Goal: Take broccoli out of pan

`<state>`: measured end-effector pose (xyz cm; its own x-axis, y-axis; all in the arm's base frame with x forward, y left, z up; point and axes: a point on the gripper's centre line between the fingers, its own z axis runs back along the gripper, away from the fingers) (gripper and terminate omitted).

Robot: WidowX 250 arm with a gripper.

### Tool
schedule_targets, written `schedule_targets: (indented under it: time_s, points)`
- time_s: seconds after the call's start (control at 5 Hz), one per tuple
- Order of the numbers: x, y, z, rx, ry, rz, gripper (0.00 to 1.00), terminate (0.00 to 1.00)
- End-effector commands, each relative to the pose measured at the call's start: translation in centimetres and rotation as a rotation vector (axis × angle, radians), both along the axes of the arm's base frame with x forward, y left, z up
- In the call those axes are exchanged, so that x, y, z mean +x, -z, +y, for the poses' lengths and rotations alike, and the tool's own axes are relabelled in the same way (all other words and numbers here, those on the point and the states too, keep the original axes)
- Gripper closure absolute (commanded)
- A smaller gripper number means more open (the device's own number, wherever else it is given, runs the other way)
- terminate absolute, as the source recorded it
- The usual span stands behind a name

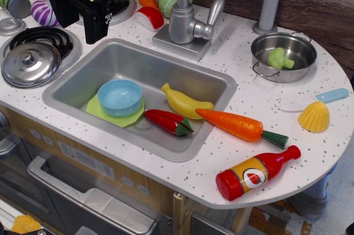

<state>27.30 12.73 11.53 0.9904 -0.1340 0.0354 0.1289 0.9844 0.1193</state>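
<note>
The pale-green broccoli (279, 58) lies inside the small shiny steel pan (303, 47), which stands on the counter at the far right, behind the sink. My black gripper (95, 25) hangs over the stove at the far left, far from the pan, on the other side of the sink and faucet. Its fingers point down and nothing shows between them. The dark shape does not show whether it is open or shut.
The sink (138, 63) holds a blue bowl (120, 97), a banana (185, 102) and a red pepper (168, 121). A carrot (235, 124), ketchup bottle (257, 172), corn (314, 117) and knife (318, 99) lie at the right. The faucet (185, 19) and a grey post (271, 0) stand behind. A steel lid (30, 63) sits on a burner.
</note>
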Motion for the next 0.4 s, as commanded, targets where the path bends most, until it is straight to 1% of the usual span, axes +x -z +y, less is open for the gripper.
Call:
schedule_targets:
  time_s: [0.0,0.2]
  points:
    - [0.0,0.0,0.0,0.0,0.0,0.0,0.0,0.0]
    - [0.9,-2.2,-4.7,0.038,-0.068,-0.029,0.0,0.0]
